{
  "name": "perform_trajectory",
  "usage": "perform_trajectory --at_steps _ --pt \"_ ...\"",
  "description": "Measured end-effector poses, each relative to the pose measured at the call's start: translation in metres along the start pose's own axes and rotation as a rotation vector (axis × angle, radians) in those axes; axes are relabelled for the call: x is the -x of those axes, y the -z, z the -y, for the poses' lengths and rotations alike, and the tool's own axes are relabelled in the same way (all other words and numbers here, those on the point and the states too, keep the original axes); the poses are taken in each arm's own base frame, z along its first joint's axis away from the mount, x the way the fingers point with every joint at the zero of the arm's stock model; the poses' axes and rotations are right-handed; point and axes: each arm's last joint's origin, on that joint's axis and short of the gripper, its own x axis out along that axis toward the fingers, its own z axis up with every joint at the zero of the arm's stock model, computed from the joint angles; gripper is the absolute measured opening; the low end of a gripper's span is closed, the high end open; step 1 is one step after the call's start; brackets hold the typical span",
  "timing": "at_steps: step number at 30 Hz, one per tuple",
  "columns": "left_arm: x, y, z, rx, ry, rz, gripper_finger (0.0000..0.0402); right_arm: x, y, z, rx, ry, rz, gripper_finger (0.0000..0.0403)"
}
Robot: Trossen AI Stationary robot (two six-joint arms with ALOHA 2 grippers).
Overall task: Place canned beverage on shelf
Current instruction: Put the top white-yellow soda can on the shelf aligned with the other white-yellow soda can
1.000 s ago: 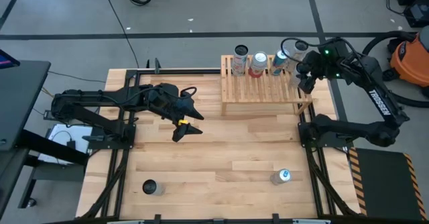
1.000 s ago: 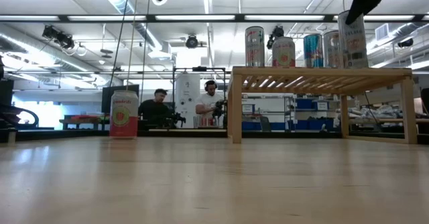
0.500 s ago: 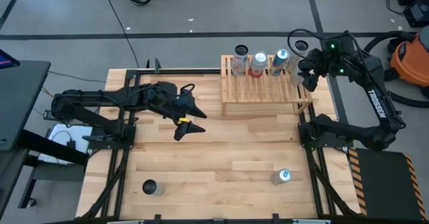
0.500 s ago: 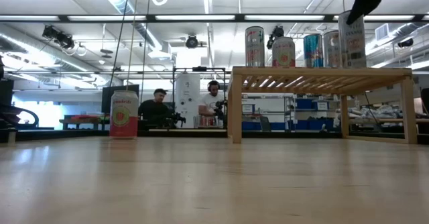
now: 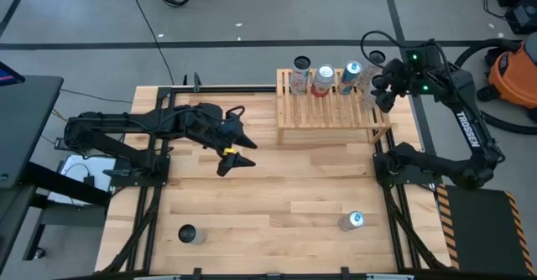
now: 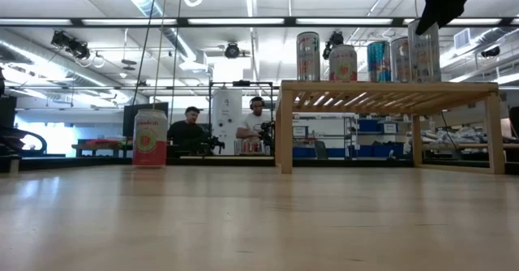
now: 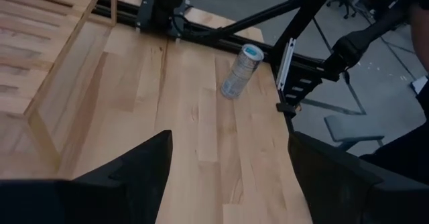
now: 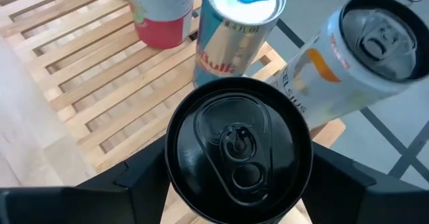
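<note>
two people (image 6: 223, 129) sit at a bench in the room, an orange vacuum (image 5: 513, 75) on the floor.
</note>
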Motion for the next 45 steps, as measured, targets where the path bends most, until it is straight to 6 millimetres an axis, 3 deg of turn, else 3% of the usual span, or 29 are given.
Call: perform_trajectory --at_steps 36,45 --pt "0.000 0.002 -0.001 0.003 -0.007 -0.022 0.0300 -0.001 0.001 0.002 0.013 0.057 -0.025 0.0335" --pt "0.000 0.002 -0.001 0.001 -0.007 -0.022 0.0300 0.025 -0.011 0.005 0.022 0.176 0.060 0.0335"
